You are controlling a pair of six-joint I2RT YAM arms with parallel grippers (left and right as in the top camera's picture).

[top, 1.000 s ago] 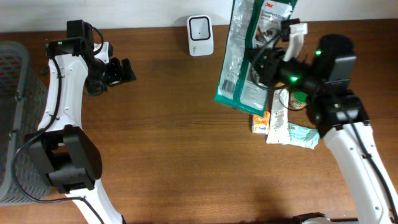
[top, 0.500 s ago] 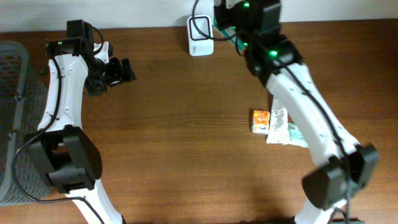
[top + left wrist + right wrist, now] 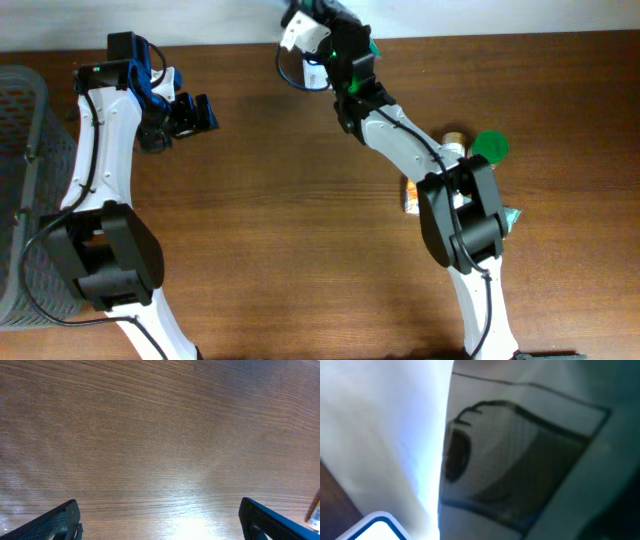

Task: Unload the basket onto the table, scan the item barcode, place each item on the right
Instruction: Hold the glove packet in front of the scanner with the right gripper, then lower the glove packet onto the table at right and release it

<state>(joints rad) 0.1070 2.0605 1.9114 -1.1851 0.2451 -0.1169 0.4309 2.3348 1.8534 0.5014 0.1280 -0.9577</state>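
Right arm reaches from lower right of the overhead view up to top centre. Right gripper (image 3: 303, 20) sits at the top edge, right over the white scanner (image 3: 316, 72), which is partly hidden by the arm. Its jaws are together, clamped on the pouch (image 3: 520, 460). The grip point itself is hidden. Pouch fills the right wrist view, blurred, pale film on the left and teal on the right with a dark printed picture in the middle. From overhead only a green sliver of it (image 3: 372, 47) shows beside the wrist, top centre, above the worktop (image 3: 280, 230). Can't tell whether the barcode faces the scanner.

Left gripper (image 3: 190, 115) is upper left in the overhead view, well apart from scanner and pouch. Jaws wide apart, nothing between them. Left wrist view shows bare wood and part of a small orange-brown and white object at the right edge, with one black fingertip (image 3: 55, 522) in the lower left corner and the other in the lower right.

Wire basket (image 3: 20, 200) at the left edge of the frame. Centre right, near the right arm's forearm: a bottle (image 3: 488, 147) with a green cap, and an orange packet (image 3: 416, 196) just below it, partly covered by the arm. A teal pack edge pokes out at the arm's right side; too hidden to tell more.
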